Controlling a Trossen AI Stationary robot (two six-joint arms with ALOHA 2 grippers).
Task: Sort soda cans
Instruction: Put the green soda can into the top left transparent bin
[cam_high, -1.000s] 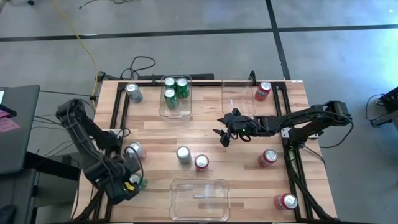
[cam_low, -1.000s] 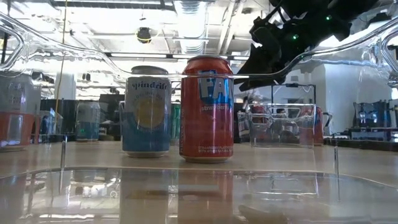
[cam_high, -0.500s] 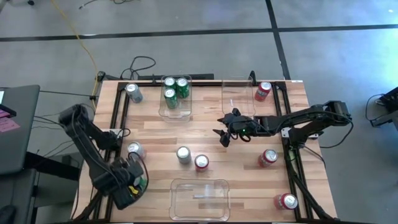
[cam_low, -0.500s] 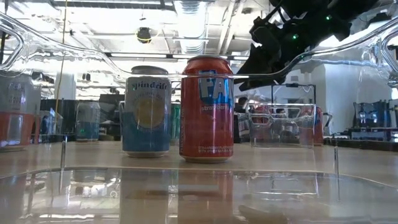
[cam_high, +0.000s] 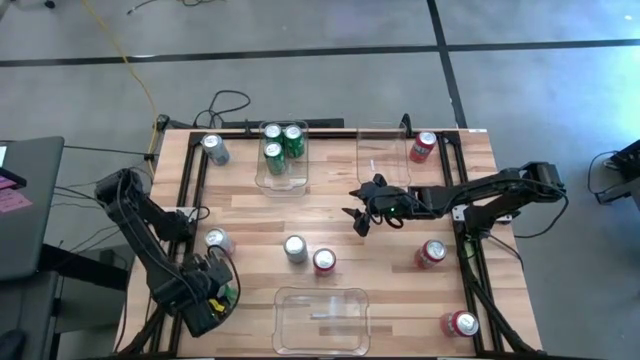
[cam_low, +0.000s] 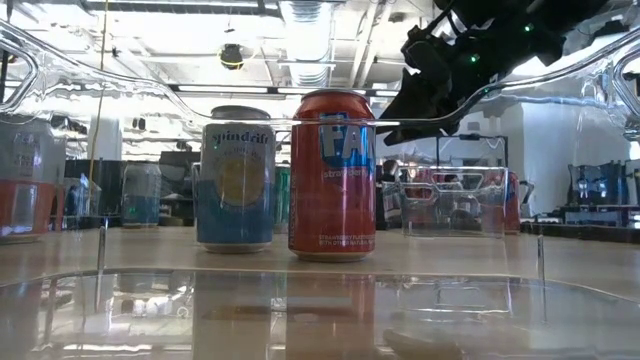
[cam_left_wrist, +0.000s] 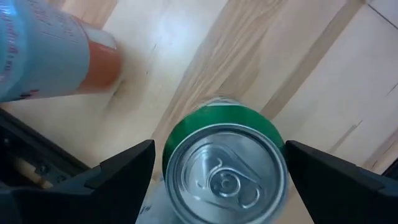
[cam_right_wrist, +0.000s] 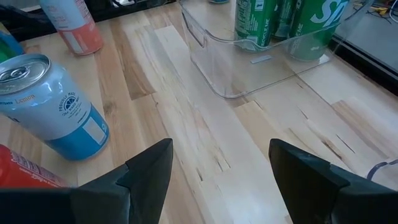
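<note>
My left gripper (cam_high: 212, 296) is at the table's near left corner, around a green can (cam_left_wrist: 224, 174) whose silver top fills the left wrist view. My right gripper (cam_high: 360, 218) hangs open above the table's middle, touching nothing. Below and in front of it stand a silver can (cam_high: 294, 248) and a red can (cam_high: 324, 261) on their bases. Three green cans (cam_high: 281, 145) stand in the far left bin. Other silver cans (cam_high: 216, 240) (cam_high: 214, 148) and red cans (cam_high: 431, 252) (cam_high: 461, 323) (cam_high: 422, 146) are spread over the table. My left gripper has the green can between its two fingers (cam_left_wrist: 127, 171), which come from above and point down. They are on opposite sides of the can near the rim, not yet touching it. The can is upright. Whether its base is off the table, I cannot tell.
An empty clear bin (cam_high: 383, 155) sits at the far edge, right of the green cans' bin (cam_high: 262, 170). Another empty bin (cam_high: 322, 318) sits at the near edge. Black rails (cam_high: 470, 270) run along the table's left and right sides. Bare wood lies under my right gripper.
My left arm has come down a little, with its gripper staying at the green can. My right arm has kept still.
</note>
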